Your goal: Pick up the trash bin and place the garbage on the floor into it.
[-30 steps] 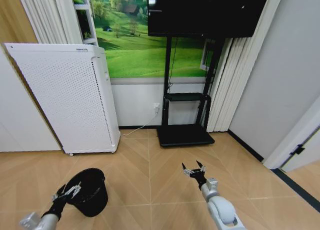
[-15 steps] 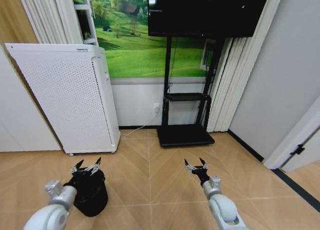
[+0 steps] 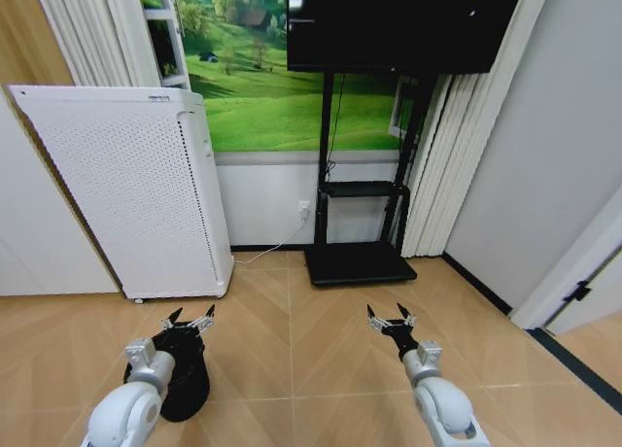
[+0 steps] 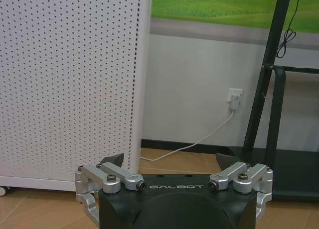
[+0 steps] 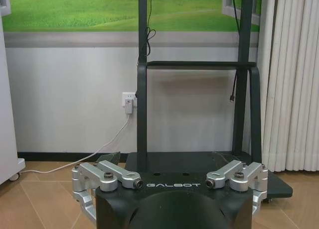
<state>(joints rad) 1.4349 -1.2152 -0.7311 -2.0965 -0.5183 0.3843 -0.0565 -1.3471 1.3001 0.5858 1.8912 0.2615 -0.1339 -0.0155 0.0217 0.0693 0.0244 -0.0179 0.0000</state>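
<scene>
Floor (image 3: pixel 292 369) is tan herringbone parquet with a dark border strip along the right wall. Ahead of both end effectors: white perforated appliance (image 3: pixel 126 189) against the wall on the left, black TV stand (image 3: pixel 360 223) with screen (image 3: pixel 403 24) centre, green landscape mural (image 3: pixel 258 87) behind, wall socket (image 3: pixel 304 210) with a white cable between them.

Left end effector (image 3: pixel 190 321): raised, fingers spread wide, released, holding nothing. It sits just over the far rim of the trash bin (image 3: pixel 185 384), which stands upright on the floor under the left wrist; can't tell if it touches the rim.

Right end effector (image 3: pixel 392 319): also spread open and empty, hovering above bare floor, pointing at the TV stand base, well right of the trash bin.
</scene>
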